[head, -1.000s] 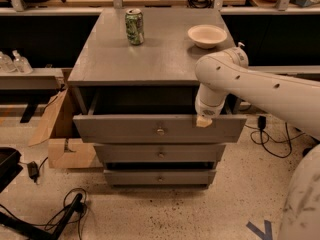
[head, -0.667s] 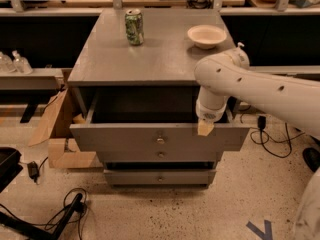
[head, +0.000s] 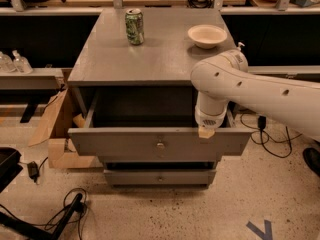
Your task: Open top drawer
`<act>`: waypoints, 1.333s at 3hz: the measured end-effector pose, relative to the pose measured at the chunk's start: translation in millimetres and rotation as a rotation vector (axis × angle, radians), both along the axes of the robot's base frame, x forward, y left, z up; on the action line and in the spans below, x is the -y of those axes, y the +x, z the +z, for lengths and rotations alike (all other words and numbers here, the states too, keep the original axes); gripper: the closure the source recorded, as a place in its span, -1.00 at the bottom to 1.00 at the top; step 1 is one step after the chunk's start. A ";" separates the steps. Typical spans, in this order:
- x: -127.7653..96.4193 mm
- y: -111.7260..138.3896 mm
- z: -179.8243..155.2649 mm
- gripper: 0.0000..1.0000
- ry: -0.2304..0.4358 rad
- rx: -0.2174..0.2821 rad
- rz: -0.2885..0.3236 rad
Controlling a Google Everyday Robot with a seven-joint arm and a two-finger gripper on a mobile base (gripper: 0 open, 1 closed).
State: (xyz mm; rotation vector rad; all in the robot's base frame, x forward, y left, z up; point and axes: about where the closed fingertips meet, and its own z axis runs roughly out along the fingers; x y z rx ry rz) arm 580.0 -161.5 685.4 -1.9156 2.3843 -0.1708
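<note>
In the camera view, the top drawer [head: 120,143] is found at frame centre, drawn out, its front panel running left-right. The gripper [head: 206,132] is set at the panel's top edge, right of the knob [head: 160,145], perhaps hooked behind it; whether it is clenched or released cannot be told.

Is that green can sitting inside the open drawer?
No, the can stands on the cabinet top; the gripper is at the open top drawer's front edge.
</note>
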 end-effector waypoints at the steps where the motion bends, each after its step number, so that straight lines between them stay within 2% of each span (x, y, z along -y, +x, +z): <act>1: 0.0 -0.2 0.0 1.00 0.000 0.000 0.000; 2: -2.3 -28.3 5.8 1.00 -0.014 -0.034 -0.003; 3: -2.3 -28.3 5.8 1.00 -0.014 -0.034 -0.003; 4: -5.9 -51.7 10.0 1.00 -0.022 -0.069 0.005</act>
